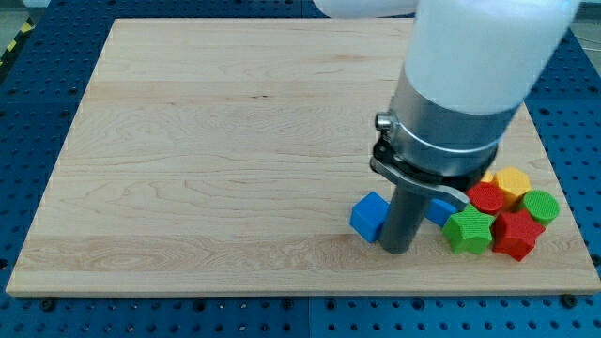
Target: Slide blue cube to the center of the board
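**Blue cube still short of the middle**

The small blue plastic cube (370, 215) sits on the pale wooden board (207, 150) toward the view's lower right, well apart from the board's centre, which lies up and to the view's left of the cube. As I judge it, most of the sliding is yet to be done: the cube has to travel up and leftward across bare wood before the task can count as finished.

The arm carries no gripper, so there is nothing to open or close and nothing is held; it only pushes. Its dark straight rod comes down just beside the cube, on the cube's right in the view, and my tip (396, 250) looks to be touching or very nearly touching the cube's right face; I cannot tell which.

Further to the cube's right, beyond the rod, a second blue block (439, 210) is partly hidden. Past it lies a tight cluster: a green star-shaped block (469, 231), a red block (485, 197), a yellow block (512, 183), a round green block (541, 206) and a red star-shaped block (516, 234).
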